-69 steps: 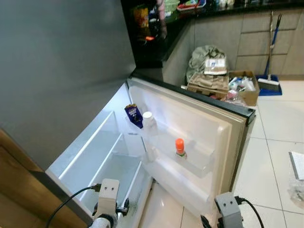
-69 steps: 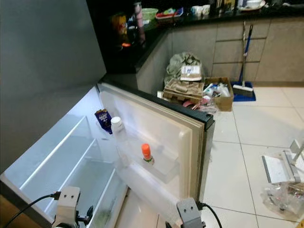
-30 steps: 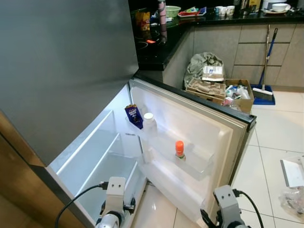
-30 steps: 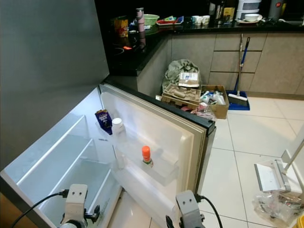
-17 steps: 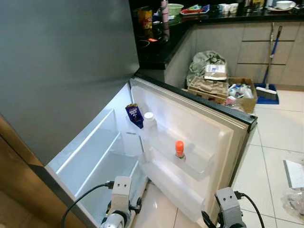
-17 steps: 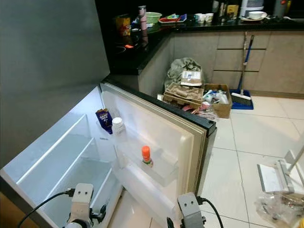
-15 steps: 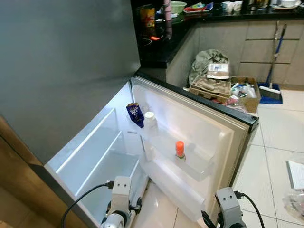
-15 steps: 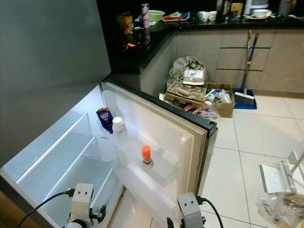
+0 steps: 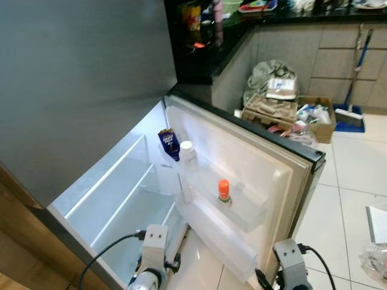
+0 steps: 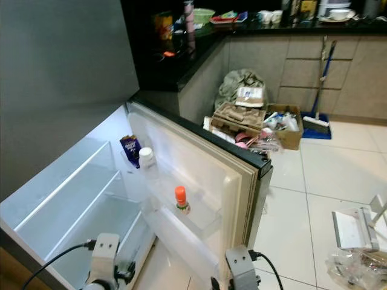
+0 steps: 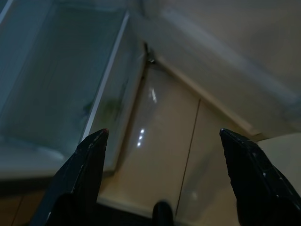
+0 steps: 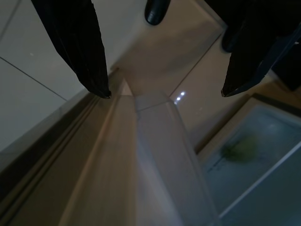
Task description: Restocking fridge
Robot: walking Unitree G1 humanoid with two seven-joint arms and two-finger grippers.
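Left eye view looks down on a grey fridge (image 9: 78, 90) whose lower door (image 9: 266, 175) stands swung wide open, the lit compartment with its glass shelves (image 9: 115, 187) facing up toward the camera. On the door's upper rack a blue snack packet (image 9: 169, 142) leans just beside a white-capped bottle (image 9: 187, 158). Lower on the door, an orange-capped bottle (image 9: 224, 192) stands upright in the clear door bin (image 9: 242, 208), apart from the other two.

Both arms hang low at the bottom edge of the head views, near the foot of the fridge. Left wrist view has the left gripper (image 11: 162, 136) with its fingers spread wide and holding nothing, above the tiled floor (image 11: 164, 155) and next to the edge of the bottom crisper drawer (image 11: 61, 94). Right wrist view has the right gripper (image 12: 164, 92) likewise released and bare, its fingertips hanging above the lower corner of the open door.

Behind the fridge runs a dark countertop (image 10: 181, 54). On the floor against the cabinets sit a cardboard box of clutter (image 10: 284, 130), stacked egg trays (image 10: 239, 115) and a blue-handled broom (image 10: 319, 78).
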